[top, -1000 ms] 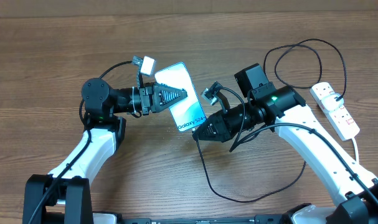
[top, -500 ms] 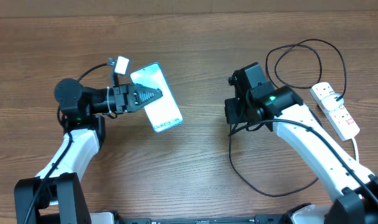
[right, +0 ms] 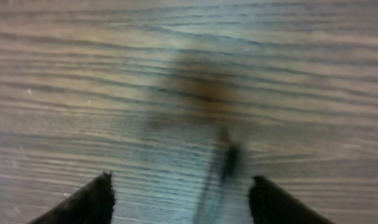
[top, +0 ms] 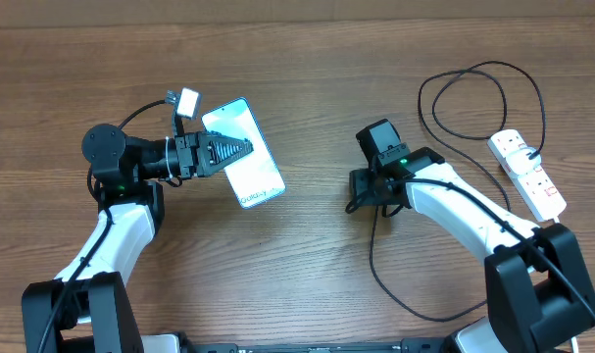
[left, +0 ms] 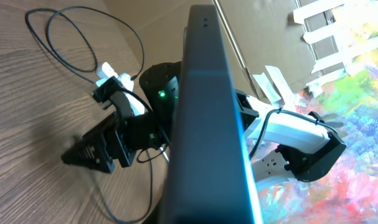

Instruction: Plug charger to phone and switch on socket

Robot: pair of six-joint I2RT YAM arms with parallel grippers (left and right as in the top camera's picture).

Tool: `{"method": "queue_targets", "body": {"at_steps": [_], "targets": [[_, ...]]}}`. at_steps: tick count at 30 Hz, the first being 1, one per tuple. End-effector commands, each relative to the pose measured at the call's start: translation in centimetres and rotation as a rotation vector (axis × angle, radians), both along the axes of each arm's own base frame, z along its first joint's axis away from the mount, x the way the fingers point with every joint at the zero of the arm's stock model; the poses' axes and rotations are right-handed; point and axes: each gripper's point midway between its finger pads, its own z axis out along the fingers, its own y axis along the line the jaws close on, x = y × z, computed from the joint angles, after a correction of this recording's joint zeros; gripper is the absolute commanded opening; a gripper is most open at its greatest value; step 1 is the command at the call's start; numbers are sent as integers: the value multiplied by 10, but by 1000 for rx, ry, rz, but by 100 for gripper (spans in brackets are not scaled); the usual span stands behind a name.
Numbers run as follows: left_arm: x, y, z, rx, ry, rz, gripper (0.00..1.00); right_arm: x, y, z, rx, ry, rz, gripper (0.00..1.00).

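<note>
My left gripper is shut on the phone, holding it above the table at the left with its light blue screen facing up. In the left wrist view the phone stands edge-on and hides my own jaws. My right gripper points down at the table near the centre, well right of the phone. Its fingertips stand apart over bare wood. A blurred piece of the black charger lies between them, untouched. The charger loops across the table toward the white socket at the far right.
The charger's other loop curls at the back right, behind the socket. The wooden table stretches between the two arms. In the left wrist view a colourful wall shows beyond the right arm.
The left arm drew the phone away to the left. The right arm pulled back to the right, turned down toward the table, and its jaws opened.
</note>
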Motion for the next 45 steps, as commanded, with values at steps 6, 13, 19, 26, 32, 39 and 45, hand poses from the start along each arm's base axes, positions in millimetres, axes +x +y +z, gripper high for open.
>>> {"method": "queue_targets", "body": {"at_steps": [6, 13, 19, 26, 32, 39, 45], "targets": [[-4, 0, 5, 5, -18, -16, 4, 3, -7, -10, -29, 14, -97, 100], [-4, 0, 5, 4, -9, -16, 4, -1, -3, -40, -31, 83, -90, 95], [-4, 0, 5, 2, 8, -16, 4, -3, 7, -45, 43, 121, -119, 43], [-4, 0, 5, 1, 18, -16, 5, -14, 9, -46, 78, 181, -136, 56], [-4, 0, 5, 1, 23, -16, 4, -15, 3, -47, 42, 178, -142, 38], [-4, 0, 5, 0, 33, -16, 4, -3, 8, -45, 66, 130, -128, 4], [-4, 0, 5, 0, 34, -16, 4, 11, 36, -7, 215, 116, 60, 4]]}}
